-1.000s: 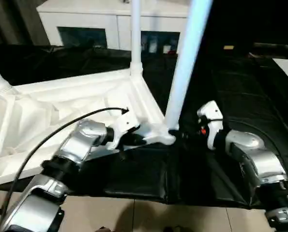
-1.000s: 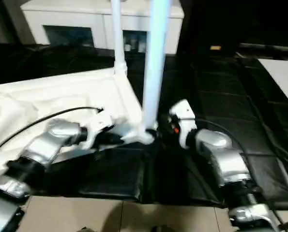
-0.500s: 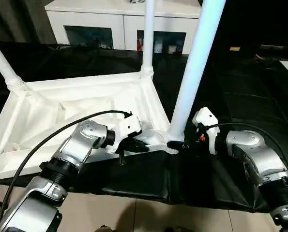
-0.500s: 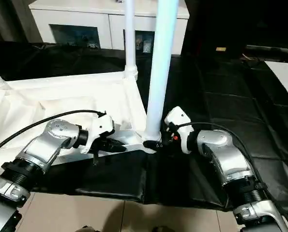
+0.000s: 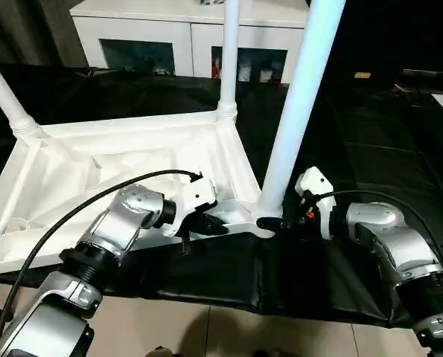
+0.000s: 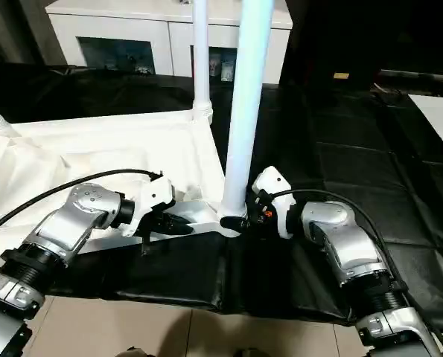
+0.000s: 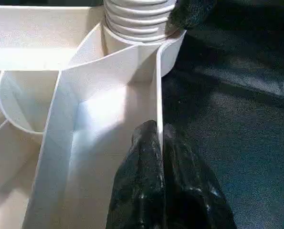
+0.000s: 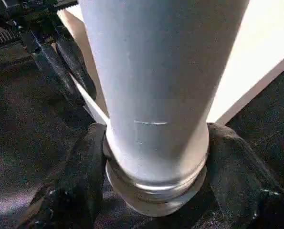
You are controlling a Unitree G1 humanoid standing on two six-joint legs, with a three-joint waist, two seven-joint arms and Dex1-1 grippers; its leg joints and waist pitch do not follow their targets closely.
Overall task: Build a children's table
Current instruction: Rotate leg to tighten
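Fingers [image 7: 146, 176] of the left gripper [image 5: 215, 227] pinched tight on the thin side rim of the upturned tabletop [image 5: 94, 178], one on each face of the wall, just short of the corner socket [image 7: 132, 43]. Right gripper [image 8: 153, 191] straddles the base of the near leg [image 5: 299, 97]: its two fingers [image 8: 70, 186] sit on either side of the ribbed foot where it enters the socket, pressed to or just beside the tube; full contact hard to judge.

Left forearm reaches in from the lower left, wrist bent toward the corner, black cable [image 5: 80, 204] looping over it. Right forearm comes from the lower right, wrist turned inward, gripper level and low over the black mat [image 5: 370, 149].

Tabletop lies ribbed side up on the mat. Near leg upright in the front right socket; far leg [image 5: 228, 52] upright behind it; third leg [image 5: 1, 93] at the left corner, leaning.

White cabinet [image 5: 176, 37] with dark glass doors beyond. No legible writing.
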